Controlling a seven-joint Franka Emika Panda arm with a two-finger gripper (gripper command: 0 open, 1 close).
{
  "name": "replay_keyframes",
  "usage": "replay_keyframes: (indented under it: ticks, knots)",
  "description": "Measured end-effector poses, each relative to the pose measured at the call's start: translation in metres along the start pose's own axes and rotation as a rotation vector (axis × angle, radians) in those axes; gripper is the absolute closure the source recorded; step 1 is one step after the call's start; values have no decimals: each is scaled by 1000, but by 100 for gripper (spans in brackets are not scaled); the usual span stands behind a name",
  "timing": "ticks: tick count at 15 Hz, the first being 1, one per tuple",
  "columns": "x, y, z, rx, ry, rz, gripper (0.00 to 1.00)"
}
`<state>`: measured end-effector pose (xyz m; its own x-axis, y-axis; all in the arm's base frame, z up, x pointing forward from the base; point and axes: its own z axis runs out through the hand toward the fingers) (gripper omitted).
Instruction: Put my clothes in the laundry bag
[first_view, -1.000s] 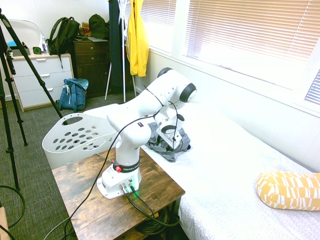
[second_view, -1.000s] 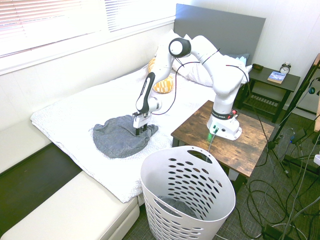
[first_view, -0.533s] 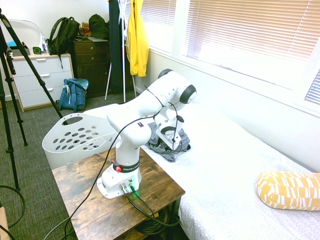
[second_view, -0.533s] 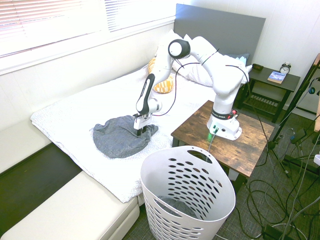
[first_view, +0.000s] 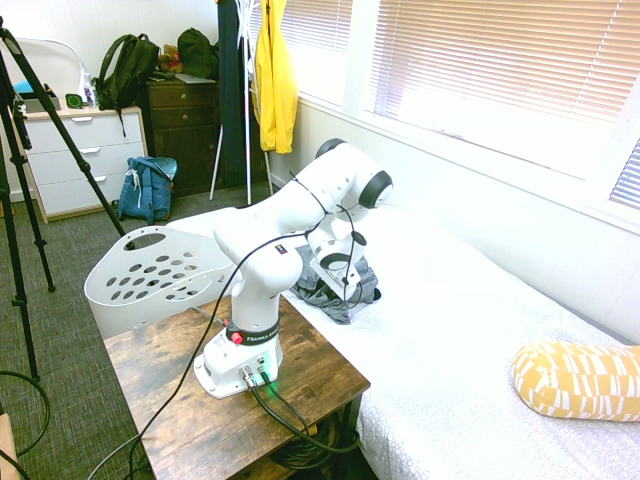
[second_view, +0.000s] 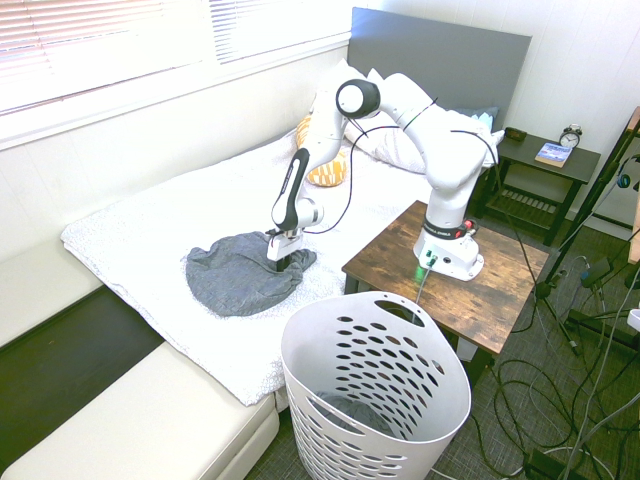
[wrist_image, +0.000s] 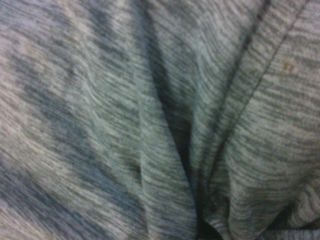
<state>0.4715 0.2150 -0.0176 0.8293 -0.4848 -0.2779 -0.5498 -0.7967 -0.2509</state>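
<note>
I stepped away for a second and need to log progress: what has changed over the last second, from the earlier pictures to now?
The gripper sank a little lower, pressing into the grey-blue garment on the bed; the arm leaned down with it. The fingers are closing on the fabric. The garment's outline on the bed is unchanged, and the white laundry basket stays beside the bed.

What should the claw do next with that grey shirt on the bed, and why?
Probably finish closing on the fabric and lift. The claw is pressed down into the shirt, which lies bunched on the bed, and the wrist view shows only folds of cloth up close. It is already closing on the fabric. The basket stands on the floor beside the bed, so lifting comes first.
</note>
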Motion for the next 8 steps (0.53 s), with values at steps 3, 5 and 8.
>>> replay_keyframes:
  ticks: [3,5,8]
  knots:
    - [0,-1,-2,3,0,8,100]
    - [0,-5,-8,5,-2,6,100]
    - [-6,-31,-39,1,18,-1,100]
